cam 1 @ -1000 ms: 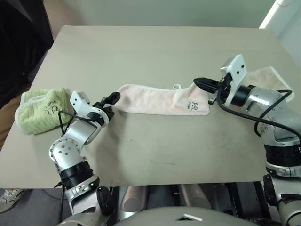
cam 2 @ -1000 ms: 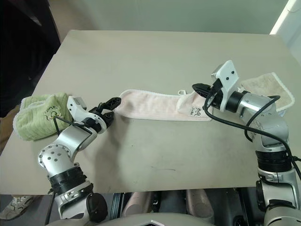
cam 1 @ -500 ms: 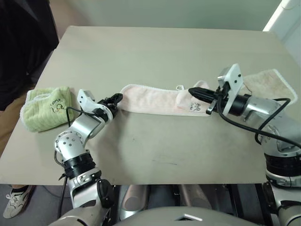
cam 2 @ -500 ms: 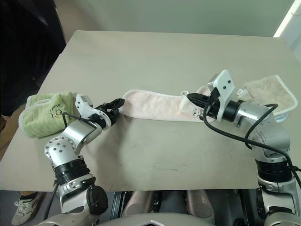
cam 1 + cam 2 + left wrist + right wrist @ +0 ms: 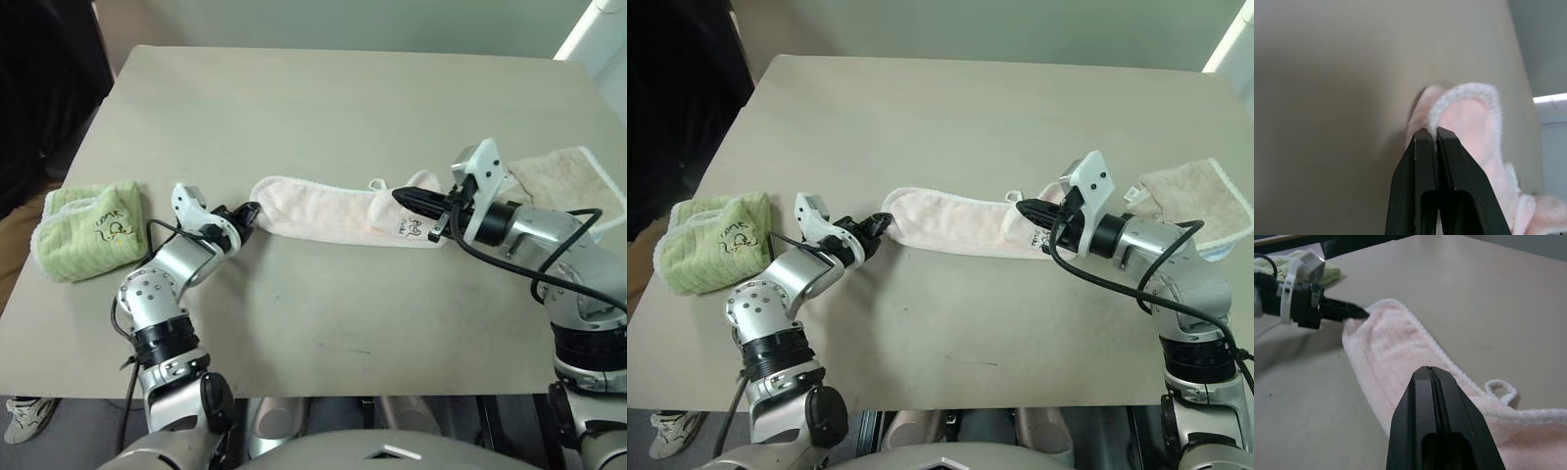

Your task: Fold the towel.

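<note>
Risk first: the left claw (image 5: pixel 878 227) is clamped on only the thin white trim at the towel (image 5: pixel 950 223) end, so from where I stand a quick lift could let that edge slide out of the shut fingers. The right claw (image 5: pixel 409 197) is pressed together on the opposite end, by the small dark mark; if the two pull apart unevenly, the long pink strip lying between them on the worktop (image 5: pixel 323 108) could twist instead of folding square.

The left wrist view shows what the head views cannot: how little cloth sits between the fingers (image 5: pixel 1425 152), barely the rim. The right wrist view shows the white loop (image 5: pixel 1501 390) just beside its claw. Farther out, the head views take in the green towel (image 5: pixel 88 227) beyond the left claw and the beige towel (image 5: pixel 568 178) behind the right one
</note>
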Robot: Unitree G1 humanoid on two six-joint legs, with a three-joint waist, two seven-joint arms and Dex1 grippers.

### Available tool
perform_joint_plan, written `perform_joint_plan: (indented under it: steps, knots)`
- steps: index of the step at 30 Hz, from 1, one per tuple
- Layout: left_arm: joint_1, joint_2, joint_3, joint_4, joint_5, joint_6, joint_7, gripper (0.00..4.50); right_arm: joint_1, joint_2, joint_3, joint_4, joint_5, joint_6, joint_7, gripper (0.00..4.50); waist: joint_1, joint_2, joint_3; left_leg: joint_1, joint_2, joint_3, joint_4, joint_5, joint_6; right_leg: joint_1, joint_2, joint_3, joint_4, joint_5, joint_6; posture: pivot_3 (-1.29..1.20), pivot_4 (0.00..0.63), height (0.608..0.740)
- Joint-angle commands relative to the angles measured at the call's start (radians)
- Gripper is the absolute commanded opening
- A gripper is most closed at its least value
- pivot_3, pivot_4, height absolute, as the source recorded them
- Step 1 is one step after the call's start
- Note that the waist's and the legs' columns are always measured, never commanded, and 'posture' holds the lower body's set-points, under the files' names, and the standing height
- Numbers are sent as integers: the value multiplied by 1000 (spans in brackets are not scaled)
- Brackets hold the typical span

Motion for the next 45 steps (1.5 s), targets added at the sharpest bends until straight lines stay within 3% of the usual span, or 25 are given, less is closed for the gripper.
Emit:
perform_joint_plan:
  steps: [1,5,9,19,29,38,42,45]
  knots:
    - [-39,49,30,-20,5,-60,-51,34,-3,-4,-20,-38,13,-6,-11,0,0,0,0,0,0,0,0,0,0,0,0,0,0,0,1,0,150,740]
    - [-80,153,15,-14,34,-60,-113,34,-1,-4,-19,-36,10,-9,-14,0,-1,-1,1,0,0,0,-2,-1,0,-2,0,0,0,-1,1,0,150,740]
    - [-93,176,-10,-27,42,-50,-152,34,1,-4,-20,-36,9,-12,-16,0,0,-1,1,0,0,0,-4,-2,0,-2,0,0,0,-2,1,0,150,740]
    - [-182,48,-279,-171,58,21,-189,34,7,-14,-34,1,-20,-23,-48,0,3,-2,1,-1,0,1,-2,-2,1,-2,-1,0,0,-2,1,0,150,740]
    - [-309,-59,-563,-141,158,91,-371,34,20,-77,-111,96,-87,-66,-84,0,3,-2,1,-1,1,2,0,-3,3,-2,-2,0,0,-1,4,0,150,740]
    - [-358,-60,-819,-61,395,94,-567,34,62,-103,-177,87,-101,-65,-117,0,3,-2,1,-1,2,3,0,-4,4,-2,-2,0,0,-1,5,0,150,740]
    - [-355,-74,-833,-45,458,85,-617,34,71,-103,-181,75,-97,-61,-121,0,3,-2,1,-1,2,4,0,-4,4,-2,-2,0,0,-1,6,0,150,740]
    - [-347,-100,-789,-31,473,88,-623,638,86,-101,-188,51,-92,-48,-131,0,3,-2,1,-1,2,4,0,-4,5,-2,-2,0,0,-3,9,0,150,740]
